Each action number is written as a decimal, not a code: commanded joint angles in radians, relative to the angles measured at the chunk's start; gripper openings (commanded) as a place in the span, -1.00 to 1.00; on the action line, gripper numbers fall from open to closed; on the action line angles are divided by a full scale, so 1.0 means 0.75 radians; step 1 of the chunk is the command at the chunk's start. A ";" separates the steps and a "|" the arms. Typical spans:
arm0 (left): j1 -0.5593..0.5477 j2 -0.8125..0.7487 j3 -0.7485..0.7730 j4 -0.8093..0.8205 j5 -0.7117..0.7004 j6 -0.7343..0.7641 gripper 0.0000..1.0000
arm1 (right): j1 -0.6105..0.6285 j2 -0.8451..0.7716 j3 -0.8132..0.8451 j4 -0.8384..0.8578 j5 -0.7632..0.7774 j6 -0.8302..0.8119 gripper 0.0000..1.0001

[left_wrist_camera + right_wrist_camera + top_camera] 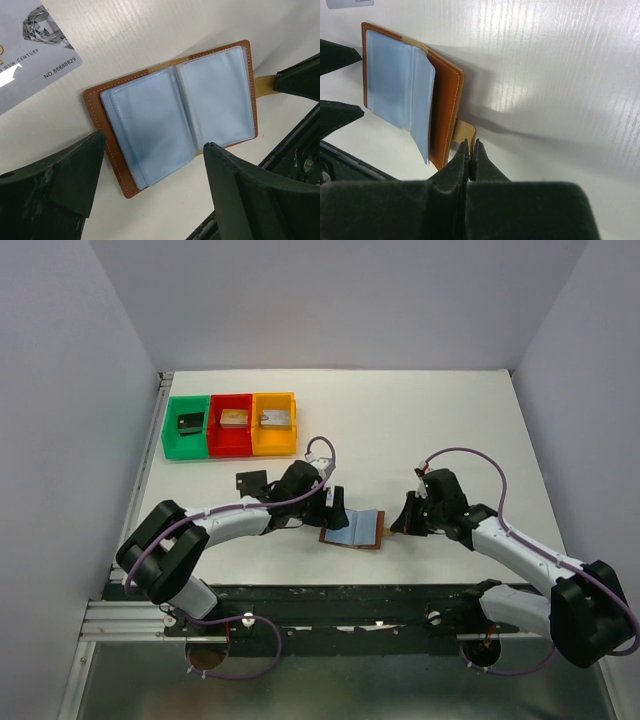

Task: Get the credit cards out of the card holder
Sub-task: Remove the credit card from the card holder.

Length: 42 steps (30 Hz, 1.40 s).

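Brown leather card holder (353, 530) lies open by the table's (430, 420) 6 o'clock edge, with free tabletop toward 1 o'clock. The right gripper (470, 146) clenches its tan strap (465, 131) at 3 o'clock. The left gripper (155, 145) hovers released over it. A grey card (30, 50) at 10 o'clock is cut off by the frame.

Looks like a robotics lab test cell rather than a home or shop. Boxed in on three sides by plain pale panels (330, 300) around a white bench (450, 420), with a cabled left arm (230, 520) and right arm (520, 550) bolted to a metal rail (120, 620) at the near edge. Kept orderly, with small green, red and orange plastic bins (231, 448) lined up in a row at the back left.
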 commanded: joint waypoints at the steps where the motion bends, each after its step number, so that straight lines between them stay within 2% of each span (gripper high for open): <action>1: -0.003 0.037 0.028 0.034 0.079 -0.008 0.83 | -0.007 0.015 -0.010 0.005 -0.005 -0.012 -0.99; 7: -0.003 0.076 0.043 0.022 0.089 -0.008 0.81 | -0.007 0.021 -0.008 0.009 -0.013 -0.012 -0.99; 12: -0.016 0.121 0.069 0.038 0.167 0.014 0.75 | -0.007 0.035 -0.012 0.026 -0.038 -0.014 -0.99; 25: -0.106 0.160 0.159 0.010 0.245 0.118 0.60 | -0.007 0.086 -0.022 0.065 -0.052 -0.006 -0.99; 32: -0.153 0.128 0.186 0.055 0.298 0.180 0.60 | -0.007 0.091 -0.026 0.063 -0.036 0.006 -0.99; 42: -0.188 0.160 0.282 -0.015 0.284 0.225 0.61 | -0.009 0.082 -0.036 0.063 -0.032 0.020 -0.99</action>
